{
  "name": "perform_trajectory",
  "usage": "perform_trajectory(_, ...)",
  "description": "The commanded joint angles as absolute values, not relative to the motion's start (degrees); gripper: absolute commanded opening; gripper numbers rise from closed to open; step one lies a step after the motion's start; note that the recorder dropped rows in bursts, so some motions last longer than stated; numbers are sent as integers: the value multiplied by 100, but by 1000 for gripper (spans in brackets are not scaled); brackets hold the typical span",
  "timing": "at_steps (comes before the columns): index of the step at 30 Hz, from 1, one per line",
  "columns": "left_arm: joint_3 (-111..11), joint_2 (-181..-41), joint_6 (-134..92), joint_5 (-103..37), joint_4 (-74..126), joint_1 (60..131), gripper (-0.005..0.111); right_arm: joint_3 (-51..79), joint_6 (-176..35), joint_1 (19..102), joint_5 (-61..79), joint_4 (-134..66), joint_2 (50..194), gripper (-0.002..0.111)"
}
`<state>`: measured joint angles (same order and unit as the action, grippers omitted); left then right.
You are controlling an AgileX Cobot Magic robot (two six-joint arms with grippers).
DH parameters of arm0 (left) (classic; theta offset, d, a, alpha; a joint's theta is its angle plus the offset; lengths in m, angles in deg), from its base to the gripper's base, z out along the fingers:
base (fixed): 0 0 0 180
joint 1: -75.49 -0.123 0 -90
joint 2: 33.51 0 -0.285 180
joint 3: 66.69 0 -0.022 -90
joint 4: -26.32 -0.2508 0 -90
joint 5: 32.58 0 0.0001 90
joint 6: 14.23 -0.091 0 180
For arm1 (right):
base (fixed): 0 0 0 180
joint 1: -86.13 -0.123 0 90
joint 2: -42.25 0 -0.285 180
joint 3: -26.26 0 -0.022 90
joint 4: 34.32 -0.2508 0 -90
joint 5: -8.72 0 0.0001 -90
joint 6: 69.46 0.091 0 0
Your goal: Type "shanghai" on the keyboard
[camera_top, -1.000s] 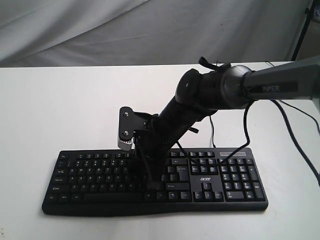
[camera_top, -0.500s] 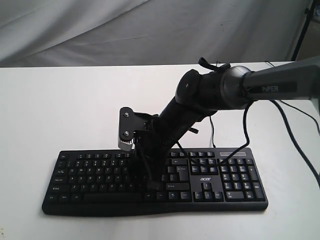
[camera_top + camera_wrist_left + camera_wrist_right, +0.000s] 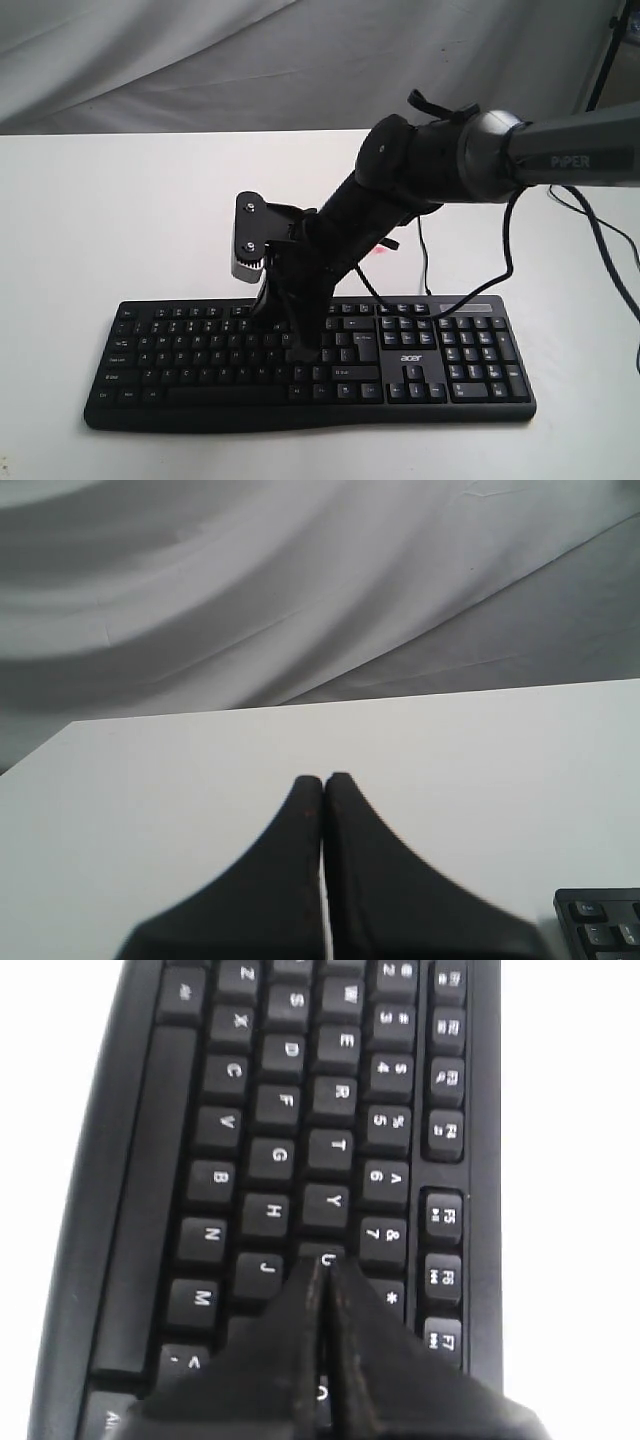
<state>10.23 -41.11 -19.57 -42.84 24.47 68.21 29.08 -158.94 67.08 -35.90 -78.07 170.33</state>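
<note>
Near the front edge of the white tabletop [image 3: 120, 220] lies the wide black plastic keyboard [image 3: 180, 360], its long axis parallel to that edge. Above its middle the black right gripper [image 3: 322, 1266], clenched on nothing, points at the U key [image 3: 339, 1252], the H key [image 3: 268, 1212] just beside it. Also clenched empty, the left gripper [image 3: 322, 780] hangs over bare table off the keyboard's end, so the right is nearer.

Exterior: elevated front, whole keyboard [image 3: 200, 350]. Right wrist: close above it. Left wrist: table [image 3: 150, 780], keyboard corner.
</note>
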Motion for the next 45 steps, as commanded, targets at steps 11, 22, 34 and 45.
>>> perform_trajectory(11, 1052, -4129, -1941, -4254, 2450, 6843, 1, 2879, -15873, 6728, -3544, -7975, 16937, 0)
perform_trajectory(22, 1052, -4129, -1941, -4254, 2450, 6843, 1, 2879, -15705, 6738, -3333, -8227, 16463, 0)
perform_trajectory(34, 1052, -4129, -1941, -4254, 2450, 6843, 1, 2879, -14405, 6738, -3381, -8847, 13600, 0)
perform_trajectory(45, 1052, -4129, -1941, -4254, 2450, 6843, 1, 2879, -14049, 6738, -3547, -8847, 12025, 0)
